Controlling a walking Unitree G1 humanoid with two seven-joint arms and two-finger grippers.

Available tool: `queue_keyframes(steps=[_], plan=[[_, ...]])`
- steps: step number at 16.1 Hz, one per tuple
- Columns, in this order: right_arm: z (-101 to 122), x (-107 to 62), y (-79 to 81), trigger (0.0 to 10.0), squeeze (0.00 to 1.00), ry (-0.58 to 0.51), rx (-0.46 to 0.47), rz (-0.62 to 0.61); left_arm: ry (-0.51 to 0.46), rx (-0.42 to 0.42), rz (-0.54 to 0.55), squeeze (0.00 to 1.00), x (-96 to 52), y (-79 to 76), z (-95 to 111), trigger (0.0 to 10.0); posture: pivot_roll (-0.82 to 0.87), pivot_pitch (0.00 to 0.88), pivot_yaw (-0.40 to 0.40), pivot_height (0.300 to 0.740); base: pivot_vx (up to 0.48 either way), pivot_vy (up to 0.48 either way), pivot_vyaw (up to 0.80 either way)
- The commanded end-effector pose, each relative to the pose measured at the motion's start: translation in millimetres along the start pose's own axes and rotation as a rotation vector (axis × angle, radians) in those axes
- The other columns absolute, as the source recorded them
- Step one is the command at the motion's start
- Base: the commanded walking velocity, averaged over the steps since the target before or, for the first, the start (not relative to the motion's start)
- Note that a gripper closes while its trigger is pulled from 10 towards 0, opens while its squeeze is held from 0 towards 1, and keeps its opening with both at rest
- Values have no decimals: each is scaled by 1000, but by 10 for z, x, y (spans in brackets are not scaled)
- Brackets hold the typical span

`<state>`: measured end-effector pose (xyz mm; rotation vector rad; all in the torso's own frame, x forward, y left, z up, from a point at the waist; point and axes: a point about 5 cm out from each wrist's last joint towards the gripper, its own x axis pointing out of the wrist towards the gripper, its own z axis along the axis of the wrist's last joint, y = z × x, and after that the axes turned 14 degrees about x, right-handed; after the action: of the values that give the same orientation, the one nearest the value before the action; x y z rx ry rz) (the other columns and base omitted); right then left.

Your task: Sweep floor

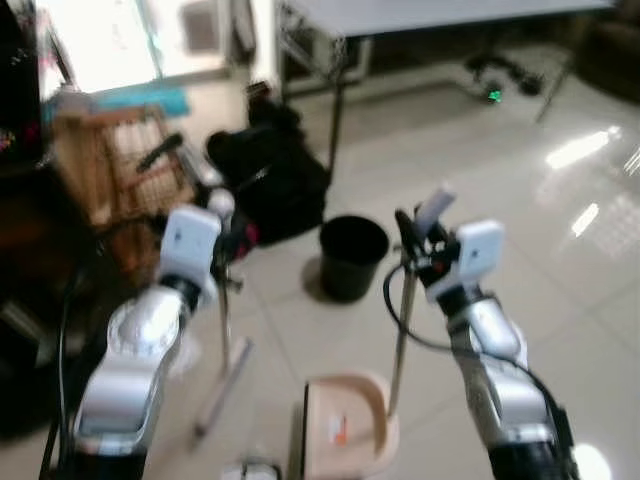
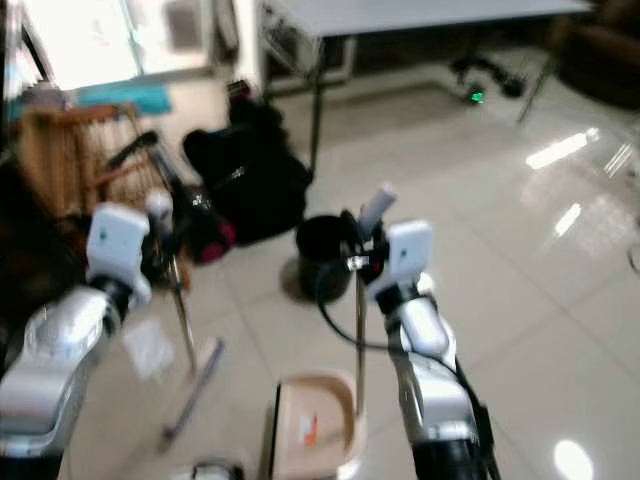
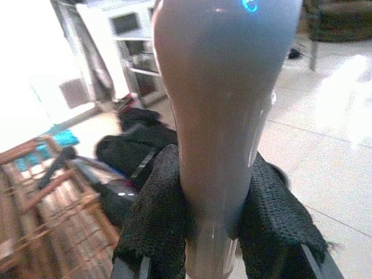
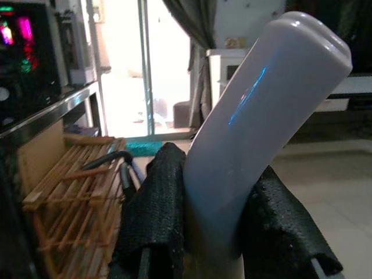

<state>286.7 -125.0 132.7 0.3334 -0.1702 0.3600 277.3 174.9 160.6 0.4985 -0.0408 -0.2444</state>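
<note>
Tiled floor (image 1: 560, 250) — left gripper (image 1: 228, 243) clamps broom (image 1: 222, 330), right gripper (image 1: 420, 250) clamps dustpan (image 1: 345, 425) beside it.

A black bin (image 1: 352, 256) stands on the pale tiled floor (image 1: 560, 260), with a heap of black bags (image 1: 270, 175) close beside it. A wooden slatted rack (image 1: 115, 160) sits past the bags. A grey bench (image 1: 440, 14) stands at the far side, a green light (image 1: 493, 96) glowing beneath it.
</note>
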Motion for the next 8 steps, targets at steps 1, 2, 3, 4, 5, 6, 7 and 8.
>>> queue_keyframes(steps=[1, 2, 3, 4, 5, 6, 7, 8], plan=[[78, 53, 54, 10000, 0, -43, -5, 33, -42, 29, 33, 0, 0, 76, 122, 10000, 83, 70, -38, 740, 360, 0, 800], [79, 59, 56, 10000, 0, -46, 2, 31, -45, 36, 38, 0, -2, 93, 133, 10000, 86, 71, -39, 740, 368, 0, 800], [79, 65, 57, 10000, 0, -48, 5, 32, -45, 42, 40, 0, -6, 105, 139, 10000, 89, 70, -40, 740, 368, 0, 800], [76, 75, 59, 10000, 0, -50, 8, 33, -44, 46, 43, 0, -12, 116, 140, 10000, 94, 70, -41, 740, 368, 0, 800], [73, 86, 66, 10000, 0, -51, 13, 36, -41, 50, 44, 0, -16, 122, 139, 10000, 100, 71, -43, 740, 368, 0, 800], [68, 96, 76, 10000, 0, -52, 19, 40, -39, 55, 44, 0, -24, 126, 140, 10000, 102, 70, -45, 740, 375, 0, 800], [60, 104, 88, 10000, 0, -52, 24, 43, -37, 60, 44, 0, -32, 130, 142, 10000, 109, 70, -47, 740, 368, 0, 794], [50, 113, 101, 10000, 0, -51, 29, 46, -35, 64, 45, 0, -39, 138, 142, 10000, 117, 70, -50, 740, 368, 0, 794]])
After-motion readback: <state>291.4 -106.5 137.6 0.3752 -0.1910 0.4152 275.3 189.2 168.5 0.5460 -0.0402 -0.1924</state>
